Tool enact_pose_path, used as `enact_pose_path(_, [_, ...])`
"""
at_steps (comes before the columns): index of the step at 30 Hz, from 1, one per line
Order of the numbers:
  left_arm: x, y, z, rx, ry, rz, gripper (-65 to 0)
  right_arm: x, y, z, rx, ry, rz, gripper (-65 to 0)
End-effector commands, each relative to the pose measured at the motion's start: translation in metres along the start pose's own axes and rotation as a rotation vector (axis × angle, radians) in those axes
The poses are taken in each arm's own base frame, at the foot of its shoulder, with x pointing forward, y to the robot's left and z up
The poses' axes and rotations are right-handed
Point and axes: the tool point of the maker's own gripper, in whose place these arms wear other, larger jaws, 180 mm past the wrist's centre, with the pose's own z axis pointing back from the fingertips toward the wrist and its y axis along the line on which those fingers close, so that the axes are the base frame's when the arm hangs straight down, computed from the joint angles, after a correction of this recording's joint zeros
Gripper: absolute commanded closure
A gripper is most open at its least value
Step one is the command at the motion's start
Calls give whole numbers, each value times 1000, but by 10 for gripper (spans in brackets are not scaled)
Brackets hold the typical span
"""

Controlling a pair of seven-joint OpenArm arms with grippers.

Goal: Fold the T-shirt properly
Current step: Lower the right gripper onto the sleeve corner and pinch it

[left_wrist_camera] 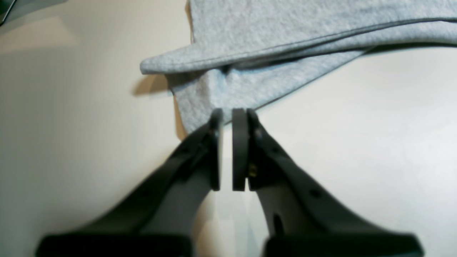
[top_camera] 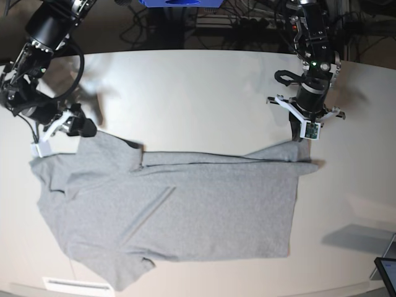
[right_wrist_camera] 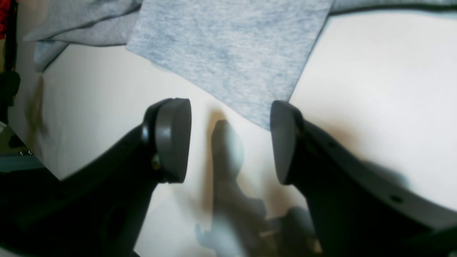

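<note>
The heather-grey T-shirt (top_camera: pixel 198 210) lies spread on the pale table (top_camera: pixel 198 93), plain side up, with a narrow fold along its far edge. In the base view my left gripper (top_camera: pixel 299 137) stands over the shirt's far right corner. In its wrist view the left gripper (left_wrist_camera: pixel 227 114) is shut, its tips pinching the edge of that T-shirt (left_wrist_camera: pixel 232 89) corner, which peaks up toward it. My right gripper (top_camera: pixel 79 127) is at the far left, by the sleeve. There the right gripper (right_wrist_camera: pixel 228 139) is open, and a T-shirt (right_wrist_camera: pixel 228 53) corner points down between its fingers without touching them.
A blue object (top_camera: pixel 179 3) and cables lie beyond the table's far edge. A dark device corner (top_camera: pixel 387 271) sits at the near right edge. A white strip (top_camera: pixel 74 286) lies at the near left edge.
</note>
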Motion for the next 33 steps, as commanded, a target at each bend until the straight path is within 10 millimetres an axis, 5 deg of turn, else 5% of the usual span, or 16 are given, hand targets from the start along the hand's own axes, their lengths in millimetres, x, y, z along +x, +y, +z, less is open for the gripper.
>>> enact_pose_path(1, [15,6,2,16,-54,-6,-35,19,1,5,6,-48,28,-340])
enact_pose_path(9, [15,6,2,16,-54,-6,-35,15,-18,22,-46,-47,12,-340])
enact_pose_path(19, [15,6,2,16,-54,-6,-35,-14,-26,6,-6,6,-99,-340])
enact_pose_path(33, [16,6,2,16,-54,-7,-35,-16,3,-18,68,34,-70,-340])
